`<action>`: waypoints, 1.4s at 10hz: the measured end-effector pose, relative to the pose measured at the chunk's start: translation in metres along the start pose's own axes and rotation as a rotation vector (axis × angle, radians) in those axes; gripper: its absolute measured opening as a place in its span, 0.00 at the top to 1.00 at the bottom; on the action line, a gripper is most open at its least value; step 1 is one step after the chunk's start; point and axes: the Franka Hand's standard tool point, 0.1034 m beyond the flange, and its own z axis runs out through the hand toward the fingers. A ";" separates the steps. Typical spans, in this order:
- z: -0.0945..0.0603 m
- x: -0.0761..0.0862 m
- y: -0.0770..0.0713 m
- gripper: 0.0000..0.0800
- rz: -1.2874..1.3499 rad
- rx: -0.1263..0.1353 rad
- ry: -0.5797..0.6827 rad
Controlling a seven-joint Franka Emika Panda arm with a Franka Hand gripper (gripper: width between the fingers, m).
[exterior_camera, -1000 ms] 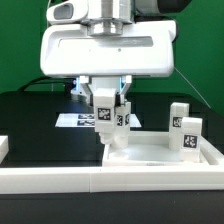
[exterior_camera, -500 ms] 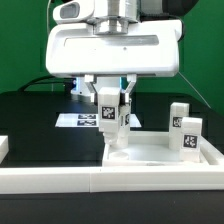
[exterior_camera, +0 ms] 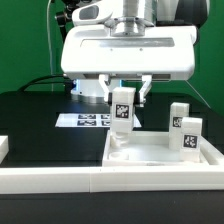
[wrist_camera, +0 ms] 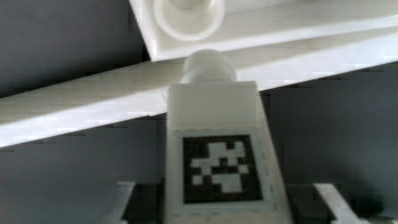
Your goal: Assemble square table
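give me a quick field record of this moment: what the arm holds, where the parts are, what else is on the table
held part: leg block, upright between the jaws, tag facing the exterior camera
gripper: shut on the leg block
leg block position: over the tabletop, near its corner on the exterior view's left; contact unclear
other legs: two leg blocks standing at the exterior view's right
marker board: flat on the black table behind

Wrist view blurred; tabletop (wrist_camera: 196,30) cut off
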 end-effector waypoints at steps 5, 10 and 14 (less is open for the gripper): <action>0.008 -0.018 0.007 0.64 -0.010 -0.019 -0.016; 0.012 -0.022 0.004 0.64 -0.019 -0.020 -0.022; 0.018 -0.026 0.003 0.64 -0.026 -0.024 -0.030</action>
